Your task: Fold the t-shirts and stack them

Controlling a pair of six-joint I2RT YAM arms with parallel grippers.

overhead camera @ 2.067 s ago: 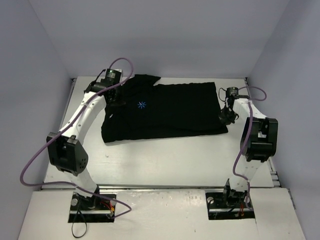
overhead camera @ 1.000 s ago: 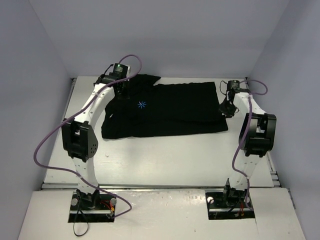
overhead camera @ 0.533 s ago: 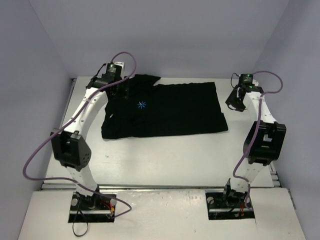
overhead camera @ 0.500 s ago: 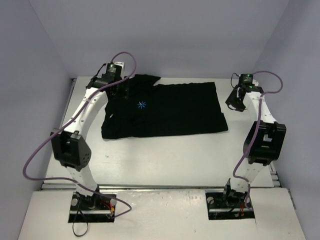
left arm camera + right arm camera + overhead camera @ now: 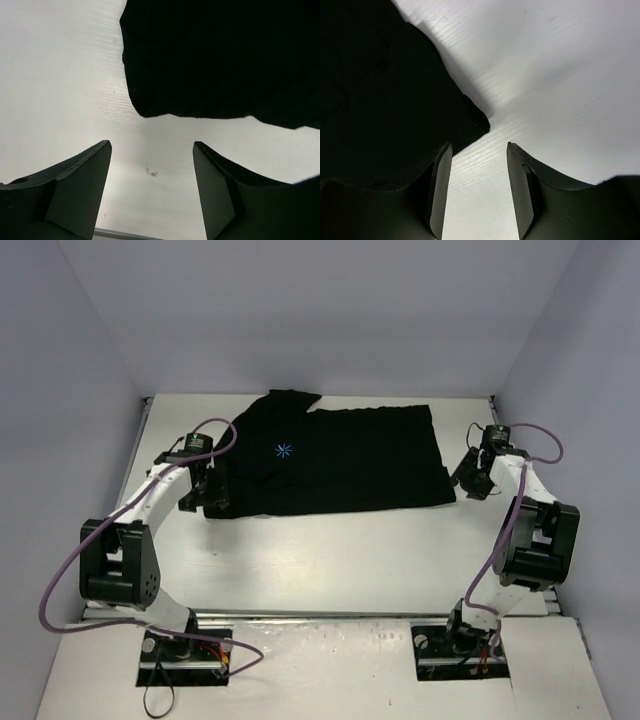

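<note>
One black t-shirt (image 5: pixel 340 465) lies spread flat on the white table (image 5: pixel 330 560), its small light-blue logo (image 5: pixel 284 450) facing up. My left gripper (image 5: pixel 203 502) hovers at the shirt's near-left corner. In the left wrist view it (image 5: pixel 150 147) is open over bare table, with the shirt's rounded corner (image 5: pixel 210 60) just beyond the fingertips. My right gripper (image 5: pixel 468 483) is at the near-right corner. The right wrist view shows it (image 5: pixel 479 147) open, bare table between the fingers and the shirt's edge (image 5: pixel 380 90) beside the left finger (image 5: pixel 440 190).
Grey walls close in the table on the left, back and right. A metal rail (image 5: pixel 320 615) runs along the table's near edge. Purple cables (image 5: pixel 60 570) loop off both arms.
Both grippers have opened and let go of the shirt. The left one moved from its far side toward me, to its near-left corner; the right one is still by the near-right corner. The shirt lies as before.
</note>
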